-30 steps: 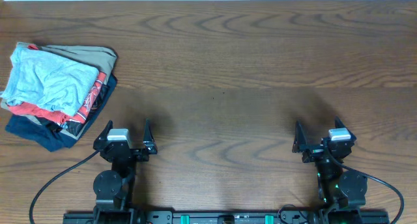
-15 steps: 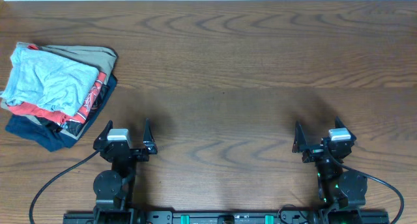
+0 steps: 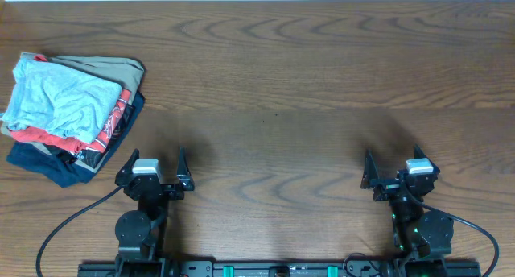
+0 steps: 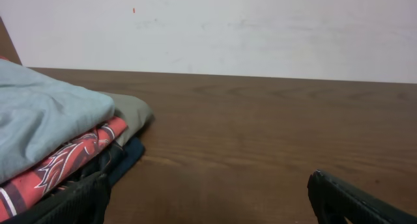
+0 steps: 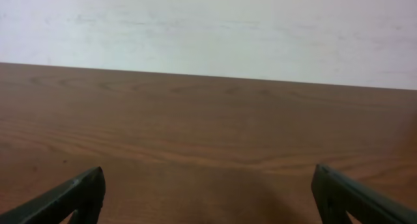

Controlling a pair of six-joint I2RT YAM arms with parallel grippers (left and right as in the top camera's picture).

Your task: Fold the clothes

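and here we are: the pale blue t-shirt [image 3: 56, 100] sits on top of a pile [image 3: 76, 148] at the left edge of the wooden table [image 3: 282, 68], toward the far left corner. it's crumpled and bunched, not spread out, and it covers most of the stack. under it a red shirt [image 3: 113, 126] with a white print pokes out on the side facing the table's middle. a khaki garment [image 3: 113, 66] shows along the far side, and a navy garment [image 3: 44, 166] lies at the bottom, spilling toward the near edge.

down by the near edge, the left gripper [image 3: 157, 158] hangs near the pile's near corner, not touching it, jaws wide apart. a black cable [image 3: 64, 225] loops out beside its arm. the right gripper [image 3: 392, 158] is over toward the near right corner, well apart from the clothes, jaws spread just as wide.

from the left wrist, dark fingers [image 4: 71, 201] sit low in both corners, with the stack at the left and the blue shirt on top. from the right wrist it's wood grain running out to a pale wall [image 5: 208, 28].
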